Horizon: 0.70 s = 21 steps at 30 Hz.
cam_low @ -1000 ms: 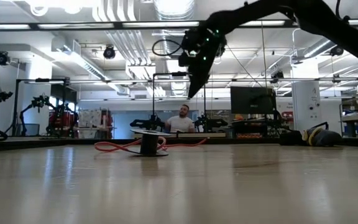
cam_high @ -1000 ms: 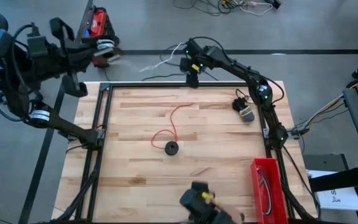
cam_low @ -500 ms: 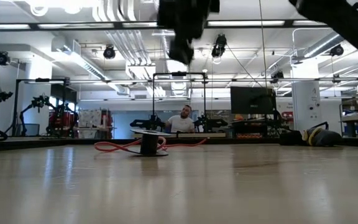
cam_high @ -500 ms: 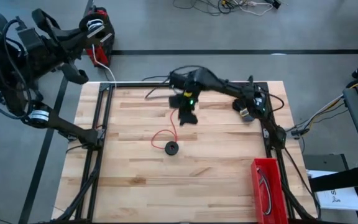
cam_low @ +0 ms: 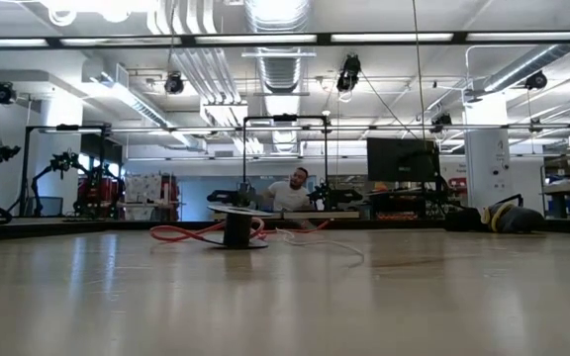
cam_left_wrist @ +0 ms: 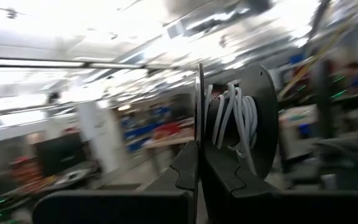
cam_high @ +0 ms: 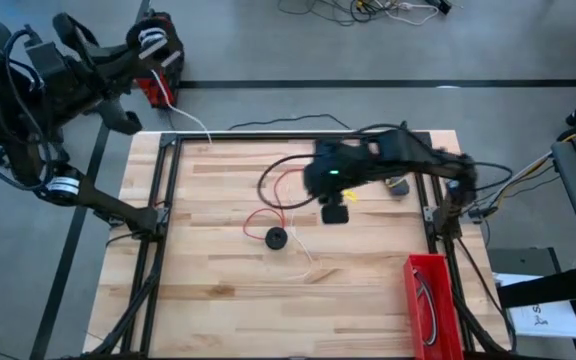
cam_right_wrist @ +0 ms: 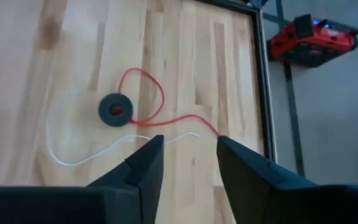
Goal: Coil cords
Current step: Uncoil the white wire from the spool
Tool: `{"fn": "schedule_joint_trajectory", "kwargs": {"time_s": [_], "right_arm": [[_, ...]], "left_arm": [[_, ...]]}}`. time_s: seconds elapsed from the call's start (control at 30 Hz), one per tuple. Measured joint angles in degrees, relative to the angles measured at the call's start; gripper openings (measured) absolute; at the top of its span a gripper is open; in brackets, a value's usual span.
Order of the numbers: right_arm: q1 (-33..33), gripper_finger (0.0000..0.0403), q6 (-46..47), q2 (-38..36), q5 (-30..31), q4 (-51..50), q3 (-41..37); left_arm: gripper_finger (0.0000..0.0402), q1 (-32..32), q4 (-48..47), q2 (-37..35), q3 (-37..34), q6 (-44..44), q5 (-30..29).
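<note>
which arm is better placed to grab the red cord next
The right. Its gripper hangs open over the table, directly above the red cord and the white cord. The left gripper is off the table past the far left corner, shut on a spool wound with white cord.

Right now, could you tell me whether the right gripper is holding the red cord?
No, the right gripper hangs open above the red cord on the table.

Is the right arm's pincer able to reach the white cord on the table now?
Probably yes. The right pincer is open above the white cord, and nothing lies between; the red cord sits just beside it.
</note>
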Motion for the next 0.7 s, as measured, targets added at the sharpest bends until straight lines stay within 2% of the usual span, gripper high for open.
{"fn": "schedule_joint_trajectory", "kwargs": {"time_s": [0.03, 0.07, 0.23, 0.33, 0.43, 0.5, 0.7], "right_arm": [[0.5, 0.0146, 0.79, -1.24, 3.59, -0.03, 0.0], [0.74, 0.0142, 1.55, -2.19, 4.67, -0.19, -0.07], [0.8, 0.0138, 7.45, -3.67, 5.17, -1.12, -0.94], [0.46, 0.0144, 10.26, -2.85, 5.58, 0.3, -4.01], [-0.25, 0.0153, 15.75, -0.99, 7.94, 4.83, -9.9], [-1.34, 0.0157, 22.93, 0.43, 9.47, 10.04, -14.79], [-6.46, 0.0148, 34.64, 2.25, 5.96, 28.06, -32.03]], "left_arm": [[0.0, 0.0, 0.0, 0.02, 0.0, -1.33, 1.9], [0.0, 0.02, 0.05, 0.19, 0.0, -2.71, 3.73], [0.0, 0.0, -0.78, 0.63, 0.0, -8.61, 13.61], [0.0, 0.0, -1.33, 0.69, 0.0, -11.02, 17.03], [0.0, 0.0, -2.31, 0.63, 0.0, -12.29, 18.51], [0.0, 0.0, -3.39, 0.63, 0.0, -13.04, 18.77], [0.0, 0.0, -5.89, 0.37, 0.0, -13.92, 18.91]]}}
